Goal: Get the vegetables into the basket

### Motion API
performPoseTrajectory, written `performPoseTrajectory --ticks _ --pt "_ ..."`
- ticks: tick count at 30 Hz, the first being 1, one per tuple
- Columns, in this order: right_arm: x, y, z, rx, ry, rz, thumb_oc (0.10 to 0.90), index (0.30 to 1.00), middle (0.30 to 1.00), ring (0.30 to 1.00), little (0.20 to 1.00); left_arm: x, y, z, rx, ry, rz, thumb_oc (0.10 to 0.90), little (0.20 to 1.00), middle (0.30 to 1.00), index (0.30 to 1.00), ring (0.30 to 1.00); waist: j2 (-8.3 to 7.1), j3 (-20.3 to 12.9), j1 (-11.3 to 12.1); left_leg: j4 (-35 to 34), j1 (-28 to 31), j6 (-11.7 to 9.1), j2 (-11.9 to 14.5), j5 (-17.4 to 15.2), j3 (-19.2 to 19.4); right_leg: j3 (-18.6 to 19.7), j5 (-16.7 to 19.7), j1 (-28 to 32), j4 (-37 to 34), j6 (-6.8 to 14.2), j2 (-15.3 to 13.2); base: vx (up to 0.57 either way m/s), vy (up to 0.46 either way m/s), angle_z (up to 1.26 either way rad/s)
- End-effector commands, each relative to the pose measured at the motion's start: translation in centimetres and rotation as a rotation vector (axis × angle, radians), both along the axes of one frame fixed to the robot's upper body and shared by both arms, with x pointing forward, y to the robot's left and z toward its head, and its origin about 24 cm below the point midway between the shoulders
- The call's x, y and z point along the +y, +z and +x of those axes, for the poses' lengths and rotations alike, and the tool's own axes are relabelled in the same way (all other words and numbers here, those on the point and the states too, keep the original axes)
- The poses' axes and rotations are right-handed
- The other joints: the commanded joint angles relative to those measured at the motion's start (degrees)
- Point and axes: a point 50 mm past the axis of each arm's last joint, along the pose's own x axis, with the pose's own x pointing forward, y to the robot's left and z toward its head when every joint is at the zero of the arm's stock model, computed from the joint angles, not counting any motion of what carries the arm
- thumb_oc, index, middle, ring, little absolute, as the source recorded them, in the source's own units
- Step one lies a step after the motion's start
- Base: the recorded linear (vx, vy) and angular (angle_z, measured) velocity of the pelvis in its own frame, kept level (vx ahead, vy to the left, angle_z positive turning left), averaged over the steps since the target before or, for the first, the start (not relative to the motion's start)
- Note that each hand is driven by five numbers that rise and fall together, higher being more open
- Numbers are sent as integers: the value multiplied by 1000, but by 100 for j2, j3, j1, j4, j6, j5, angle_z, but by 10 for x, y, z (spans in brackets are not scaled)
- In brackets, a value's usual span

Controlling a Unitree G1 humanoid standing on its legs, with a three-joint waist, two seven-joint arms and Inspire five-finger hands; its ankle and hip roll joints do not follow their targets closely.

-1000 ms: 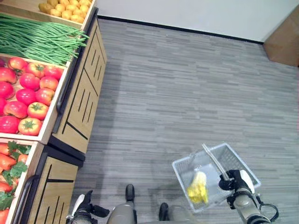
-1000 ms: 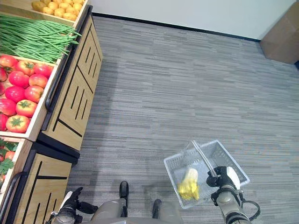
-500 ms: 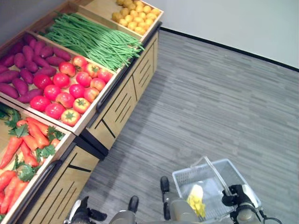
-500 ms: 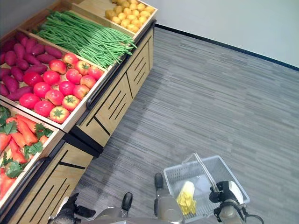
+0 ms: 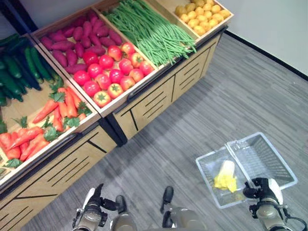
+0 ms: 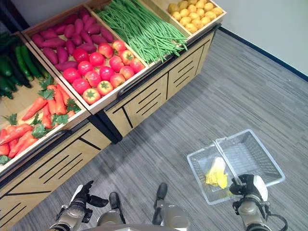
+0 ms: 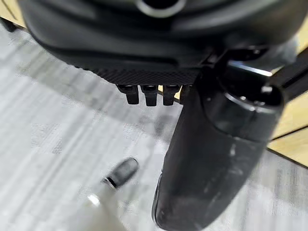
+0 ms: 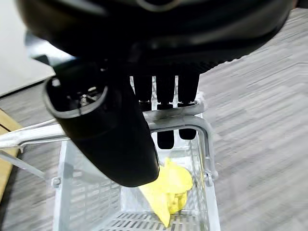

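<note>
Eye views: a produce stand (image 5: 144, 96) lies far left, with carrots (image 5: 57, 108), tomatoes (image 5: 108, 72) and green beans (image 5: 154, 29). The right hand (image 6: 246, 186), near right, carries a wire basket (image 6: 255, 154) by its handle, a yellow-green vegetable (image 6: 215, 173) inside. The left hand (image 5: 94, 207) hangs near left.

Left wrist view: the fingers (image 7: 147, 94) are open, holding nothing, seemingly free for picking.

Right wrist view: fingers (image 8: 166, 94) hook round the handle (image 8: 178, 120), so the basket hangs level.

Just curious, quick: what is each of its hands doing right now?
Left hand: fingers open, holding nothing.
Right hand: fingers curled round the basket handle.
</note>
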Motion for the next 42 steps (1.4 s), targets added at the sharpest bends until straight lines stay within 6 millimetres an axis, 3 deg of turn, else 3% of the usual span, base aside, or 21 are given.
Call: performPoseTrajectory --ticks 1,9,13,15,17,19,23,27,31,35,38,42 --pt "-28 13 -21 -24 -117 -92 400 300 300 300 300 34 7 -13 25 43 113 900 1000 1000 1000 1000 -258 -205 -72 168 -192 229 -308 46 -126 892 -325 73 775 1014 -874 69 157 -4" --pt "-11 0 -14 45 -71 -53 400 300 300 300 300 33 4 -25 43 68 98 900 1000 1000 1000 1000 -502 -160 182 375 -278 458 -665 -296 -152 1020 15 176 633 1273 -1200 55 171 3" --pt "-6 -4 -13 43 -96 -26 400 300 300 300 300 34 4 -26 36 82 95 900 1000 1000 1000 1000 -545 -159 234 316 -248 543 -791 -325 -216 1060 233 116 833 1370 -1309 35 137 6" --pt "-6 -5 -12 41 -118 -13 400 300 300 300 300 33 4 -26 26 93 85 900 1000 1000 1000 1000 -477 -109 294 136 -107 658 -874 -294 -334 1156 290 -27 1707 1400 -1358 54 199 19" --pt "-6 -5 -11 35 -117 -6 400 300 300 300 300 34 4 -26 35 86 87 900 1000 1000 1000 1000 -410 -75 214 -3 19 661 -892 -259 -554 1611 275 -236 1980 1376 -1103 70 83 38" --pt "-6 -4 -10 24 -125 -9 400 300 300 300 300 35 4 -26 37 85 91 900 1000 1000 1000 1000 -375 -91 174 -31 82 629 -884 -258 -707 1854 137 -319 1686 1292 -979 115 -8 69" --pt "-2 -5 -7 2 -128 1 400 300 300 300 300 43 9 -18 5 130 107 900 1000 1000 1000 1000 -435 -7 104 121 167 495 -831 -366 -1215 2458 175 -490 960 1343 -1024 145 -144 63" --pt "-3 -5 -8 17 -120 -4 400 300 300 300 300 40 7 -20 9 145 99 900 1000 1000 1000 1000 -504 -91 176 174 82 370 -675 -319 -1359 2215 -10 -270 697 1263 -958 61 -275 86" --pt "-7 -2 -7 36 -60 -34 400 300 300 300 300 38 5 -23 19 162 85 900 1000 1000 1000 1000 -408 -143 231 109 -37 102 -262 -24 -1592 1994 -225 -95 578 1021 -609 44 -380 16" --pt "-11 0 -10 34 -67 -49 400 300 300 300 300 33 4 -20 11 165 72 900 1000 1000 1000 1000 -325 -157 210 113 -185 28 -171 115 -1706 1782 -304 -67 576 921 -543 -9 -181 38" --pt "-15 -1 -21 51 -97 -51 400 300 300 300 300 27 3 -17 6 160 58 900 1000 1000 1000 1000 -331 -98 104 650 -264 63 -182 -14 -1133 1552 -327 27 590 864 -666 -24 -44 28" --pt "-12 -7 -31 86 -119 -35 400 300 300 300 300 25 2 -18 7 156 55 900 1000 1000 1000 1000 -267 -146 67 514 -235 77 -197 18 -928 1460 -308 89 575 895 -676 20 19 37"
